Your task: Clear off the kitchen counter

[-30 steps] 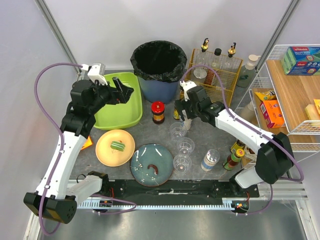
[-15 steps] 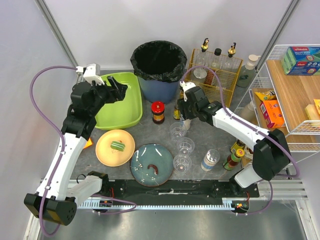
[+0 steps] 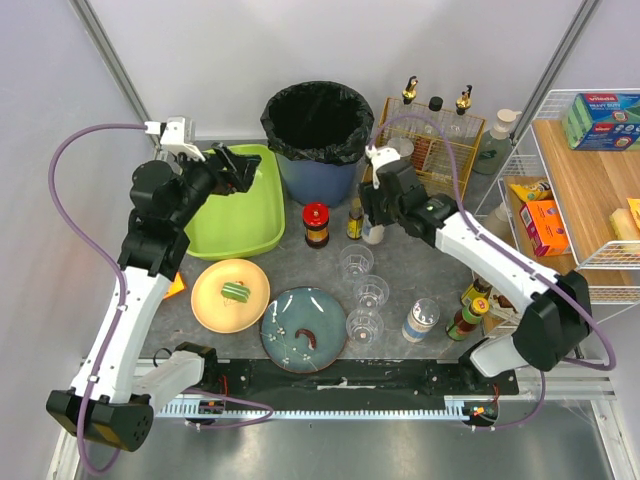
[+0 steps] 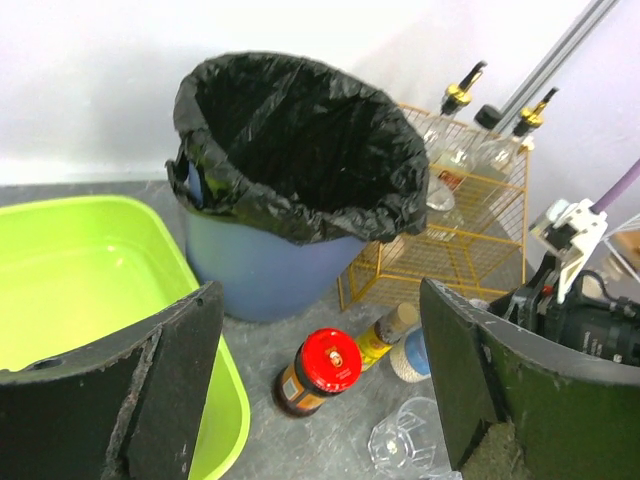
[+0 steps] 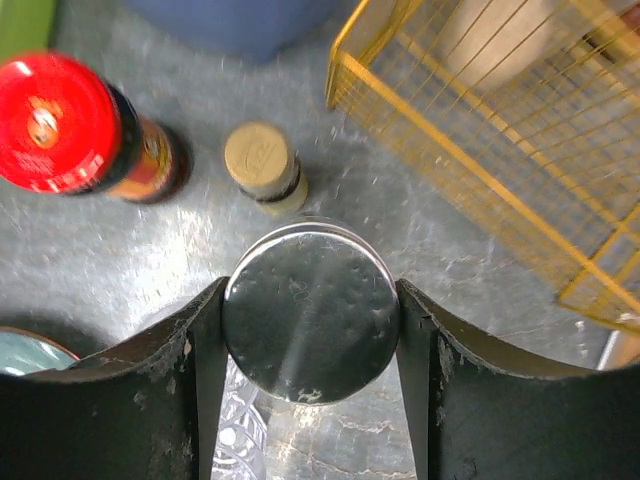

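Right pincer [image 5: 310, 322] pulled back, clasping jar [image 5: 300, 305], yellow rack [image 5: 500, 110] edge near

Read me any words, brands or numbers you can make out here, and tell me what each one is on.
"Vileda": on the green box on the wire rack; its smaller print is too small to read.
Red-lidded jar: label blurred, unreadable.
Orange packet: print too small.
Silver-lidded jar: no text on the lid.
Tan bottle cap: embossed mark, not legible.
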Controlling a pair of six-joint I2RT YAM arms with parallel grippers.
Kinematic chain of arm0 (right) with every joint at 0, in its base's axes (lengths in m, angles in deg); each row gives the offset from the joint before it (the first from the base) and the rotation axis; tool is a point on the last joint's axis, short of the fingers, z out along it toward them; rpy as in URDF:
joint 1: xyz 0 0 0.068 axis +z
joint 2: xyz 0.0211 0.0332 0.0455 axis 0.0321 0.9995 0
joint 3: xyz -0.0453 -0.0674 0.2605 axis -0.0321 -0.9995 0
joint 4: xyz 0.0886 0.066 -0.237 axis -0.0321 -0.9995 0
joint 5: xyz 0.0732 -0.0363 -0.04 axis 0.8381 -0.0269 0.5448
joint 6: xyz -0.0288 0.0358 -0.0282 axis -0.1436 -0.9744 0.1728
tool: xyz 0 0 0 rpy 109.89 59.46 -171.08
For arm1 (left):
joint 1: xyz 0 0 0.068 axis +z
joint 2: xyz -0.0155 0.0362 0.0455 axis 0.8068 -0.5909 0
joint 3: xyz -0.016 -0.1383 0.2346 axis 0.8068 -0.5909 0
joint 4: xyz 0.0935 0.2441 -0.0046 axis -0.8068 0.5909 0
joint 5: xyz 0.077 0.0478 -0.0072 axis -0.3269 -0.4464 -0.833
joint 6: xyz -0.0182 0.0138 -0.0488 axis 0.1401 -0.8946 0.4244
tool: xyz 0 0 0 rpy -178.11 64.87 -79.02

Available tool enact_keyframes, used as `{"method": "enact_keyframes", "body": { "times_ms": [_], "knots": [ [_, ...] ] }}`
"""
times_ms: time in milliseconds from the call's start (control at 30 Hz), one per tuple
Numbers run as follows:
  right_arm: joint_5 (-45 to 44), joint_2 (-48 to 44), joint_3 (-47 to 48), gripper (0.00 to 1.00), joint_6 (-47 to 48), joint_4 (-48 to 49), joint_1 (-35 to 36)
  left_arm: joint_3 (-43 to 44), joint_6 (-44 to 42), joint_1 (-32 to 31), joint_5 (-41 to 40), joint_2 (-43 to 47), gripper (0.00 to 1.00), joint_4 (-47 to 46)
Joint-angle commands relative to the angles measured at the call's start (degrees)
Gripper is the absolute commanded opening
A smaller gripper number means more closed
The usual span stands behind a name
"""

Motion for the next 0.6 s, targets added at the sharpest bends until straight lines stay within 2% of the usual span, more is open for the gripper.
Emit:
{"method": "enact_keyframes", "body": {
  "times_ms": [0,133,300,567],
  "knots": [
    [-6.0,-5.0,9.1,0.36,1.6,2.7,-0.5,3.7,-1.3,0.0,1.5,1.4,0.85,-5.0],
    [-9.4,-3.6,15.2,0.36,1.5,0.4,-3.2,5.3,-2.5,0.0,1.5,1.7,0.86,-3.7],
    [-10.9,-0.8,20.3,0.36,0.5,0.5,-10.1,4.7,-1.8,0.0,0.4,2.8,0.86,-4.7],
    [-15.4,4.3,25.1,0.36,1.4,6.9,-15.7,2.5,0.5,0.0,1.2,3.7,0.86,-5.7]
  ]
}}
